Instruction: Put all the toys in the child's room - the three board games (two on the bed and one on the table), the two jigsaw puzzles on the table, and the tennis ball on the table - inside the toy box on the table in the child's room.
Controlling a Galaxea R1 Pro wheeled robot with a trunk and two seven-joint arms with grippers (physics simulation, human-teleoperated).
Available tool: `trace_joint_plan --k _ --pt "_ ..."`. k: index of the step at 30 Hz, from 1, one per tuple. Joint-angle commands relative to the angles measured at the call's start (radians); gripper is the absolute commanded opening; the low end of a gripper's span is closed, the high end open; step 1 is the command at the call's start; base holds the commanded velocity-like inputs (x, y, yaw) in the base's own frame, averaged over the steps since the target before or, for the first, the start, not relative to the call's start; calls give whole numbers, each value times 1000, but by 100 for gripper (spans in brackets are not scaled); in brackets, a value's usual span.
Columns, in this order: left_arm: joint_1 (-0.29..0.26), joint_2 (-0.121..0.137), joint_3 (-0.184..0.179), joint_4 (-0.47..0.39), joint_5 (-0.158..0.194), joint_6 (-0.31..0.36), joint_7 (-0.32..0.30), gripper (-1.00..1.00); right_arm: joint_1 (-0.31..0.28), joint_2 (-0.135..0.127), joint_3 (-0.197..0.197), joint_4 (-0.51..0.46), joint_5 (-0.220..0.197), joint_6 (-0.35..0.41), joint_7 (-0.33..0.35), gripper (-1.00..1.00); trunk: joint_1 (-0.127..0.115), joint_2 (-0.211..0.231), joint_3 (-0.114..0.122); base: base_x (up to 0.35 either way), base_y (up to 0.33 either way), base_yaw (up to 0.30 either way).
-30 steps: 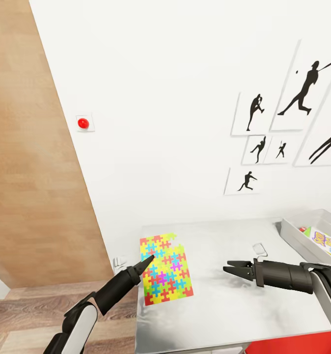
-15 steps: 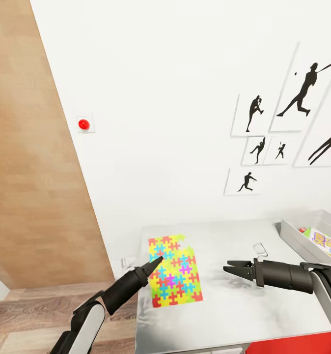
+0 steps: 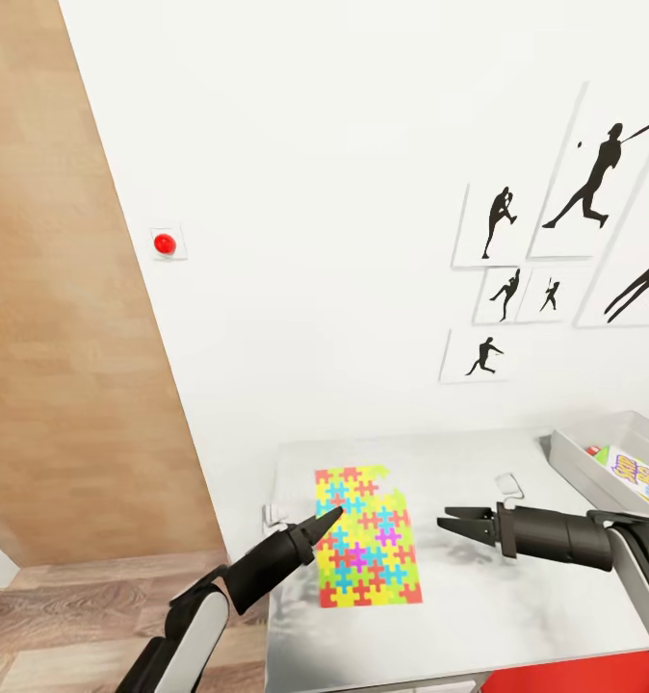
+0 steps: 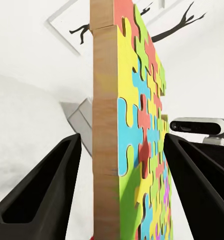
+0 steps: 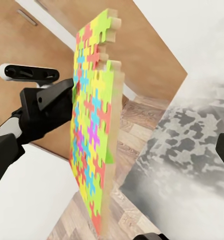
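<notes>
The jigsaw puzzle (image 3: 366, 536) interlocks yellow, pink, green, blue and orange pieces above the pale grey table (image 3: 517, 606). Beside it, both grippers are black.

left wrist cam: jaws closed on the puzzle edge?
No. The thin multicoloured jigsaw puzzle square stands between the black left gripper jaws with gaps on both sides.

One multicoloured jigsaw puzzle (image 3: 365, 535), one grey toy box (image 3: 594, 462) holding one printed board game (image 3: 638, 479), one pale surface (image 3: 479, 597), two black pincers, left (image 3: 330, 521) and right (image 3: 450, 526), six black silhouette pictures (image 3: 594, 173), one red wall button (image 3: 165, 244).
</notes>
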Motion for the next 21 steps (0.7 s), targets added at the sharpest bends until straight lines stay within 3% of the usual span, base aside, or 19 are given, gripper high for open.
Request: trace_joint_plan --k 1,21 --pt "-3 -3 -4 4 9 7 1 -100 -2 1 1 0 1 4 3 100 1 -2 -2 0 0 0" --pt "-13 -34 -44 50 8 -11 8 -100 -15 9 6 0 2 4 -5 100 1 -2 -2 0 0 0"
